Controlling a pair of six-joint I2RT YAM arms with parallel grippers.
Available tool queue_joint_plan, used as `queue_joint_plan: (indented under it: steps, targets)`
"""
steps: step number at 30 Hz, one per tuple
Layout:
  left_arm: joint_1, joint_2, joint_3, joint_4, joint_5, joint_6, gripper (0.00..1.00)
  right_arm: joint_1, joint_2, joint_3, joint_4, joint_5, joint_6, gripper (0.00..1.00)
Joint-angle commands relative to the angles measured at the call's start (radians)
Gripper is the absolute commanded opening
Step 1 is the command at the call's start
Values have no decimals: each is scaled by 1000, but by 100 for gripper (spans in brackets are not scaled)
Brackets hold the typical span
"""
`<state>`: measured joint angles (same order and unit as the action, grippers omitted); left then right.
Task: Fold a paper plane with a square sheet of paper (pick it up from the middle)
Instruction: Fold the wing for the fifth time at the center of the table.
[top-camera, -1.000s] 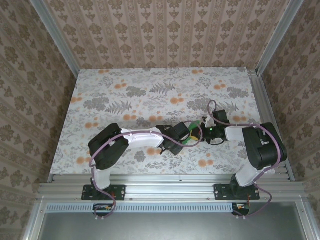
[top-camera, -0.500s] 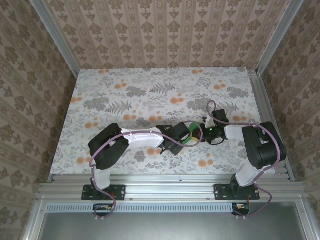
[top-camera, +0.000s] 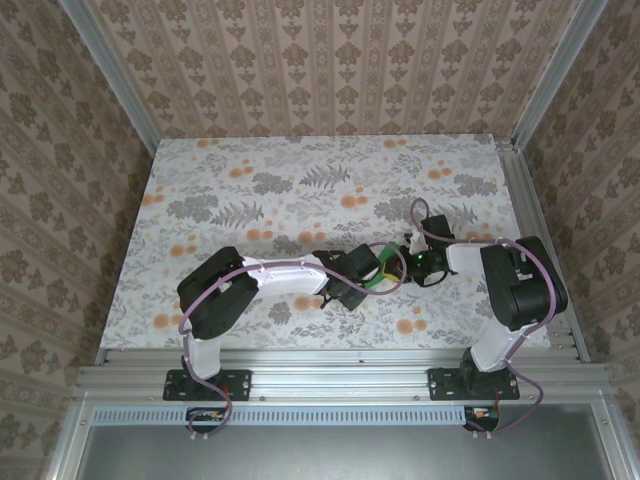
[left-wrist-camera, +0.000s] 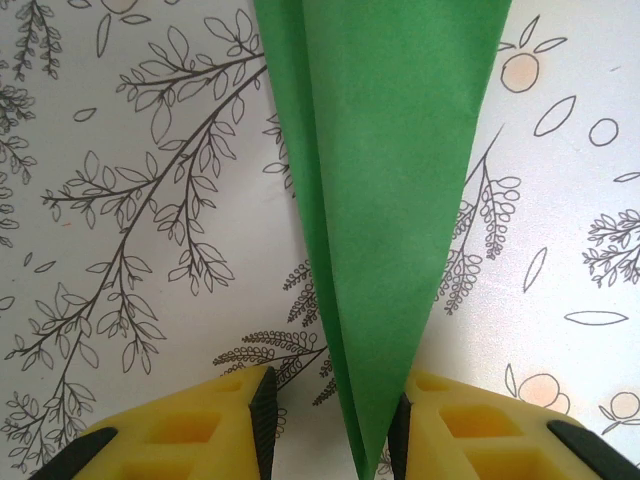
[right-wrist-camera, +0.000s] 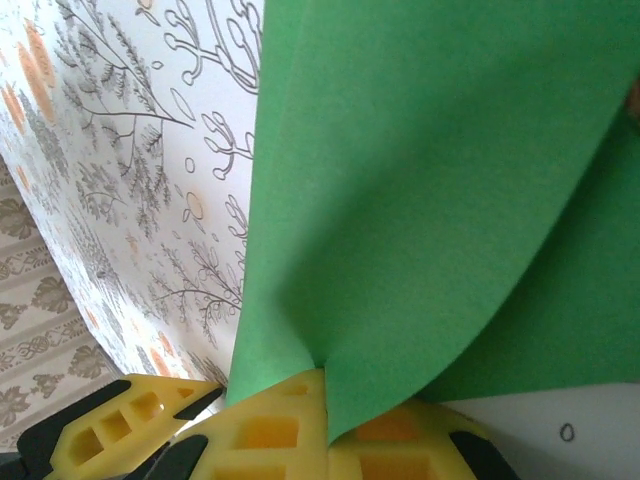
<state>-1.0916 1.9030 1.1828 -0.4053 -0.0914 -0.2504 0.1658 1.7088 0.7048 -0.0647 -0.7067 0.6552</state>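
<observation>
Straddling the narrow end of the folded green sheet (left-wrist-camera: 390, 150), the left tool (left-wrist-camera: 330, 425) has its yellow fingers (left-wrist-camera: 190, 435) parted at the bottom of its wrist view. The one on the right of the frame touches the paper's edge and the one on the left stands clear, so nothing is pinched there. The sheet tapers from the top of that frame to a point between them, with a layer edge running down its left side. My guess is that this tool is lined up on the tip to steady or take it, not to carry it.

In the overhead view both tools meet at the lower centre of the floral worktop (top-camera: 300, 185), with the sheet between them. To the right, the right tool (right-wrist-camera: 310, 420) is clenched on the sheet. Its wrist view shows the green layers bowing out from the closed pads across the upper right of the frame, lifted off the print. That grip probably anchors the paper while the next crease is set up.
</observation>
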Motion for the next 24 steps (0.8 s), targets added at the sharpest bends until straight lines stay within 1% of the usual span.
queue_joint_plan:
  steps: [1,11,17,24]
  targets:
    - [16,72,-19,11,-3,20,35,8,21,23,-57,45,-30,0]
    - [28,-16,-10,14,104,1,38,15,41,37,-93,79,-44,0]
    - [60,-58,-8,35,217,-30,38,18,46,33,-93,85,-43,0]
    - [124,-84,-45,152,374,-102,38,20,45,32,-98,88,-44,0]
